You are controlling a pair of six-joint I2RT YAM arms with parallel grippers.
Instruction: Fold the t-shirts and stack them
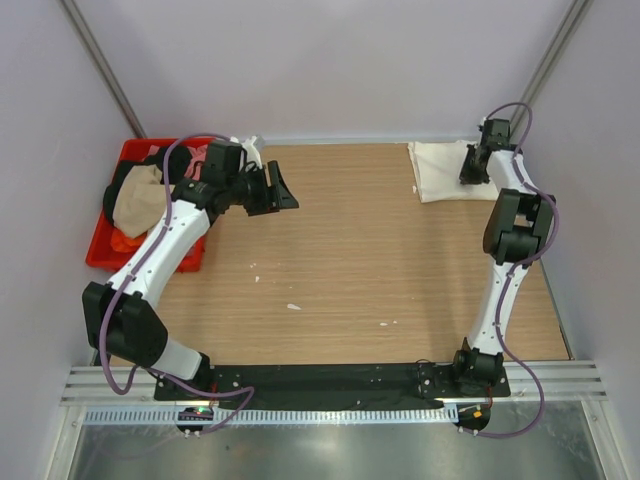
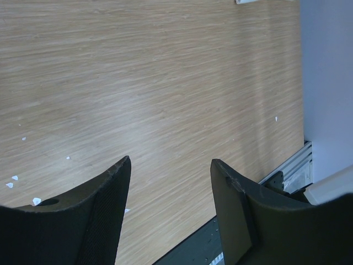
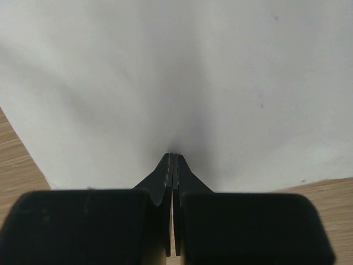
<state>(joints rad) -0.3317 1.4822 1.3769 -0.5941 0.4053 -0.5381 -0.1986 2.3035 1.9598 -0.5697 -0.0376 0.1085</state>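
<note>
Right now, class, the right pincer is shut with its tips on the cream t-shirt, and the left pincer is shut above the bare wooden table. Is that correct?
Not quite. The left pincer is open, fingers well apart above the bare wooden table, as the left wrist view shows. The right pincer is indeed shut, tips on the cream t-shirt.

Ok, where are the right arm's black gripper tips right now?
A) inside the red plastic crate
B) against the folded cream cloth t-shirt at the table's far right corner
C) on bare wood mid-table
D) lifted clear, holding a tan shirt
B: the right gripper is shut with its tips against the folded cream t-shirt, which lies at the wooden table's far right corner.
</note>
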